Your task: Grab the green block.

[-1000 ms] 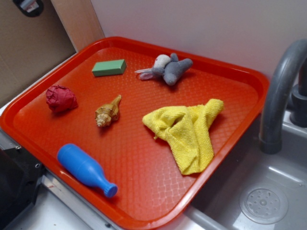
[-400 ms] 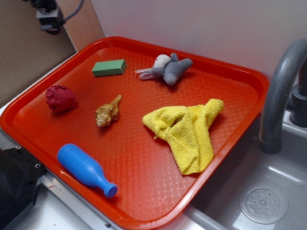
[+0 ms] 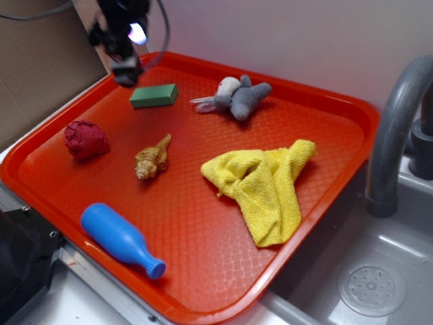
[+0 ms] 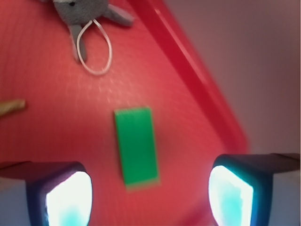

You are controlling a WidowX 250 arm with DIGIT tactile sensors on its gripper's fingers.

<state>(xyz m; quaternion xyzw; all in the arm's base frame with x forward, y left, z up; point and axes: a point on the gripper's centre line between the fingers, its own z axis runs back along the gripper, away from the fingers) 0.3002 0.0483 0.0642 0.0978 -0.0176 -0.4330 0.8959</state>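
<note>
The green block [image 3: 154,95] lies flat near the far left corner of the red tray [image 3: 325,101]. My gripper [image 3: 126,68] hangs above the tray just left of the block, blurred by motion. In the wrist view the green block [image 4: 136,146] lies lengthwise on the tray, below and between my two wide-apart fingers [image 4: 66,197]. The gripper [image 4: 148,197] is open and holds nothing.
On the tray lie a grey plush mouse [image 3: 238,96], a tan seashell [image 3: 153,158], a crumpled red ball [image 3: 85,139], a yellow cloth [image 3: 265,185] and a blue bottle [image 3: 120,240]. A grey faucet [image 3: 396,128] and sink [image 3: 371,288] stand to the right. A wall rises behind the tray.
The gripper has come in from the top left and dropped toward the tray, ending just left of the green block. Nothing on the tray has moved.
</note>
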